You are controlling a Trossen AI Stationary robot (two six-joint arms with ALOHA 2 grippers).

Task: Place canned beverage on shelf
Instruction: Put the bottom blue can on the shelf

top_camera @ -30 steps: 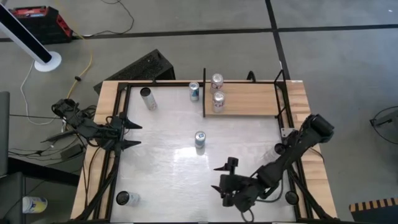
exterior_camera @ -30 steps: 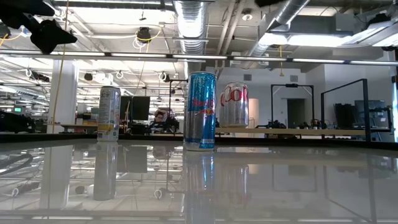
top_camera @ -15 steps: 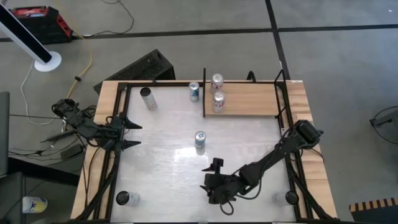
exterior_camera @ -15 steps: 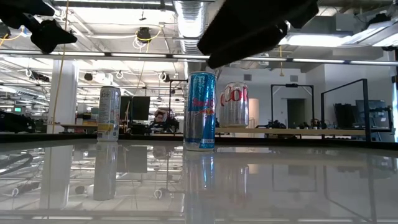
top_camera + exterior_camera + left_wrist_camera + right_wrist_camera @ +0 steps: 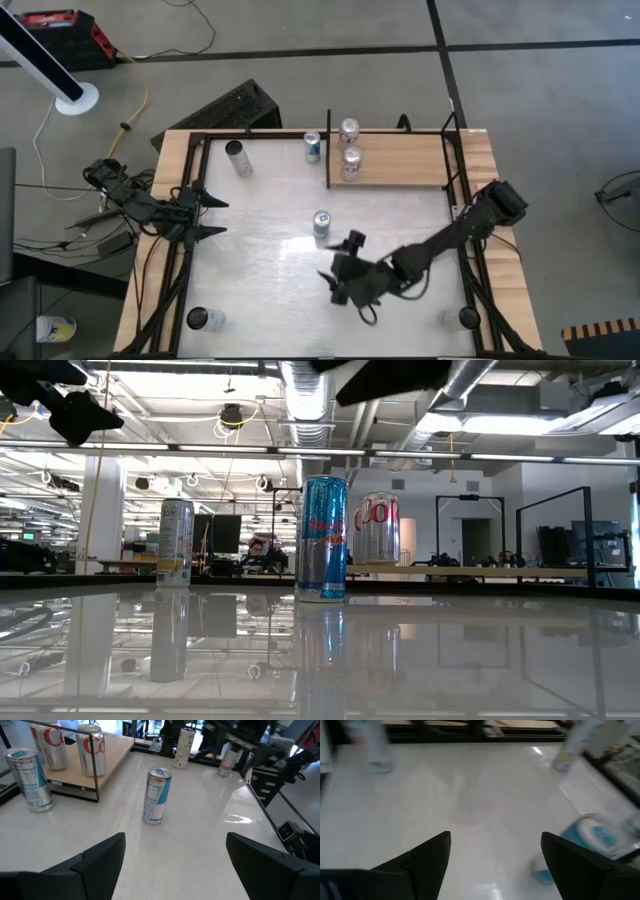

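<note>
A blue-and-silver can (image 5: pixel 321 224) stands upright on its base in the middle of the white table; it also shows in the low view (image 5: pixel 323 538), the left wrist view (image 5: pixel 157 795) and, blurred, the right wrist view (image 5: pixel 592 840). The wooden shelf (image 5: pixel 400 160) lies at the far right and carries two silver cans (image 5: pixel 350 160). My right gripper (image 5: pixel 338 258) is open and empty, just near-right of the middle can, and the can lies outside its fingers (image 5: pixel 427 857). My left gripper (image 5: pixel 208 215) is open and empty at the table's left edge.
More cans stand upright on the table: one beside the shelf's left post (image 5: pixel 313 146), one at the far left (image 5: pixel 236 156), one at the near left corner (image 5: pixel 205 318) and one at the near right (image 5: pixel 462 318). Black rails (image 5: pixel 190 250) edge the table.
My right gripper has swung from the near right part of the table toward the left edge, then toward the far edge, ending close to the middle can. It has turned as it went and stayed open. The cans have not moved.
</note>
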